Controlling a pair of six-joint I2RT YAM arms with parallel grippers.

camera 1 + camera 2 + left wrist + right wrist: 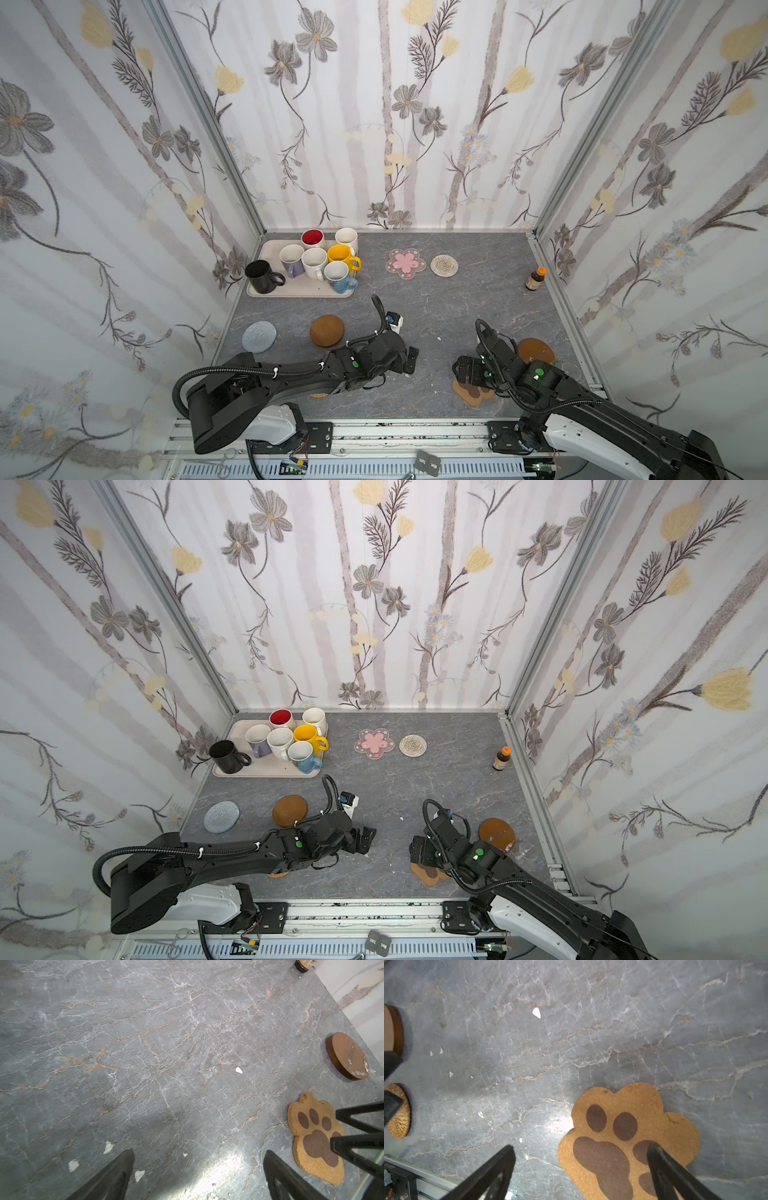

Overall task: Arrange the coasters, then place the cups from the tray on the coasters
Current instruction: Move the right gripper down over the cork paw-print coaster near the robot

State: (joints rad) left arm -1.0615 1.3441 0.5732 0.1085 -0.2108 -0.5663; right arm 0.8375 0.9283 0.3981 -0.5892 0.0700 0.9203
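Plainly both pincers stand wide open and empty: the left pincer (198, 1153) over bare counter (145, 1053), the right pincer (581, 1146) low over the paw coaster (623, 1126), one finger above it. The cups (314, 259) crowd the tray (266, 249), far from here. That coaster is thin and flat, so a closing finger could skid it away rather than lift it. The rattan coaster (319, 395), half hidden under the left arm, could get dragged.
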